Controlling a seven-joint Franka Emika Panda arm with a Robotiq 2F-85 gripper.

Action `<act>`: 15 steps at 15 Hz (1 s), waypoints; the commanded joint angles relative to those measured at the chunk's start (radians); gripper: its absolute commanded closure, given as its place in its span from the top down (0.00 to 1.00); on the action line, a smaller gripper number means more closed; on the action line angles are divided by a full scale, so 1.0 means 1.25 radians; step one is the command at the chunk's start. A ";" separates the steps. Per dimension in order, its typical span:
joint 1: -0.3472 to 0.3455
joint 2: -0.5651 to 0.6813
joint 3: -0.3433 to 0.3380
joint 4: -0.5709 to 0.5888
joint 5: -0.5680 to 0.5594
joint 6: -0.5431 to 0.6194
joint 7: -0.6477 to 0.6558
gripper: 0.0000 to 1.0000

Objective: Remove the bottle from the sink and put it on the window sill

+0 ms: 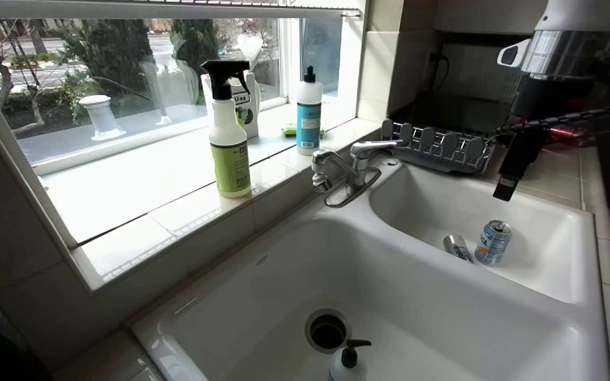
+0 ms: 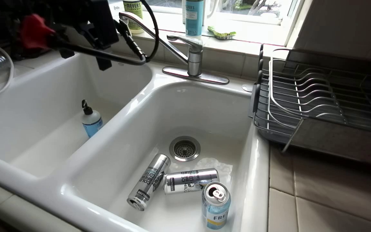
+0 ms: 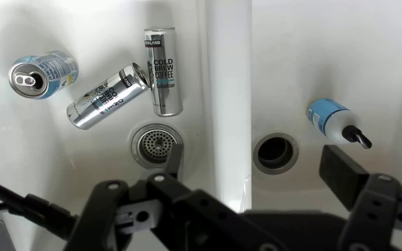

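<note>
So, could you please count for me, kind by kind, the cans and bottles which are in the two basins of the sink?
Silver coffee cans: 2
Blue can: 1
Pump bottle: 1
Total: 4

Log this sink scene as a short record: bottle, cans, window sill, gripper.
Bottle: blue-labelled, black-topped, standing in one half of the sink
Silver cans: two, lying in the sink's other half
Light-blue can: opened, standing near them
Window sill: holds a spray bottle and slim teal-labelled bottle, among others
Gripper: open, above the sink, holding nothing
</note>
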 commanded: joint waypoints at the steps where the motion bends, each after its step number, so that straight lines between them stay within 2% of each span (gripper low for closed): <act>1: 0.030 0.069 0.030 0.042 -0.013 -0.011 -0.016 1.00; 7: 0.120 0.218 0.122 0.108 -0.048 0.021 -0.074 1.00; 11: 0.165 0.342 0.153 0.126 -0.060 0.125 -0.139 1.00; 15: 0.183 0.456 0.163 0.149 -0.052 0.223 -0.205 1.00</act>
